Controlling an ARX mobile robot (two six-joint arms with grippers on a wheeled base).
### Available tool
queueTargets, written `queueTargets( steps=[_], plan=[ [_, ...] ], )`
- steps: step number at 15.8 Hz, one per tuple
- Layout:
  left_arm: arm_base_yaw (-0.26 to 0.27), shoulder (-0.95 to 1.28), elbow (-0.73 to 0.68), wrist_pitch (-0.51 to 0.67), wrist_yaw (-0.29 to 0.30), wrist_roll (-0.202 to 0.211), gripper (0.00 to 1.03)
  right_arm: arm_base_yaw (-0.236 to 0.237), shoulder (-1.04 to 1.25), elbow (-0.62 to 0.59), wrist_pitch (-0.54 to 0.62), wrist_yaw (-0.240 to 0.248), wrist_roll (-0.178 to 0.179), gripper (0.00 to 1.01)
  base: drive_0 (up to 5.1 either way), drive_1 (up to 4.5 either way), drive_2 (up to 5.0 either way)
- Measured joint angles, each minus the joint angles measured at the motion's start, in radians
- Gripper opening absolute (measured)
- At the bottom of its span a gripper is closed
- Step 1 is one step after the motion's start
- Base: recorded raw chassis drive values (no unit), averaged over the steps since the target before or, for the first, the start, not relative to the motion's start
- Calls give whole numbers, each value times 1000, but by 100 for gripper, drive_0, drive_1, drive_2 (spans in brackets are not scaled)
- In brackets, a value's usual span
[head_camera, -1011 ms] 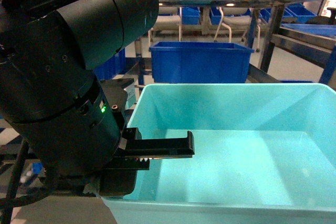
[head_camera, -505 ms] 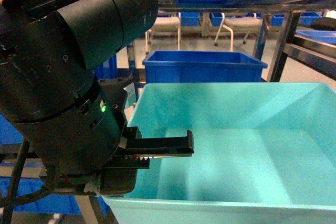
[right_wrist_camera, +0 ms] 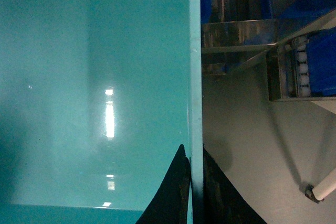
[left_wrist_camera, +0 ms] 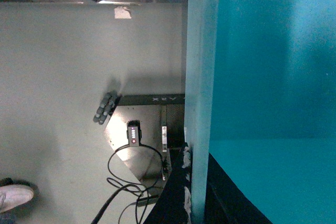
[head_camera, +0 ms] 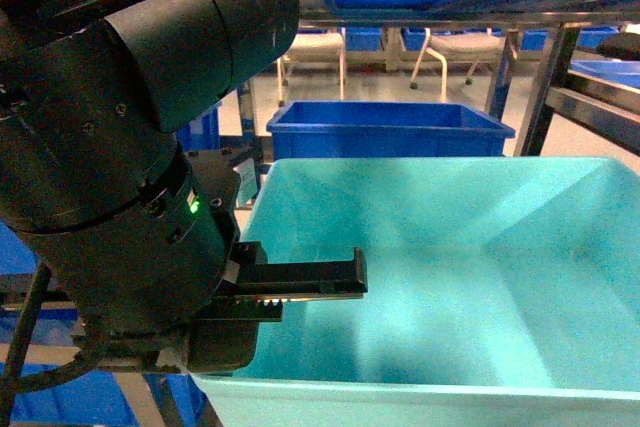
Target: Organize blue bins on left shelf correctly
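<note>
My left gripper is clamped on the left wall of the pale blue bin — the bin fills the lower right of the head view. My right gripper pinches its opposite rim. A dark blue crate sits behind, under the steel shelf.

bin right edge cropped — shelf partly hidden

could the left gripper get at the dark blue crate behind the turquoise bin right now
No: the left gripper is clamped on the wall of the pale turquoise plastic bin, which lies between it and the dark royal-blue crate.
</note>
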State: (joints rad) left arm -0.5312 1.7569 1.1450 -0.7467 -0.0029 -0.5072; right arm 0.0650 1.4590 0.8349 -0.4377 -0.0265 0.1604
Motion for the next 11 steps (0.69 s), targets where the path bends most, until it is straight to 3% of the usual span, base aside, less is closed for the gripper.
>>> queueTargets(
  steps=[11],
  plan=[
    [-13,-10,-7,-26,7,-13,2,0,-1,0,-3,0,0,2,5,23,-13]
  ],
)
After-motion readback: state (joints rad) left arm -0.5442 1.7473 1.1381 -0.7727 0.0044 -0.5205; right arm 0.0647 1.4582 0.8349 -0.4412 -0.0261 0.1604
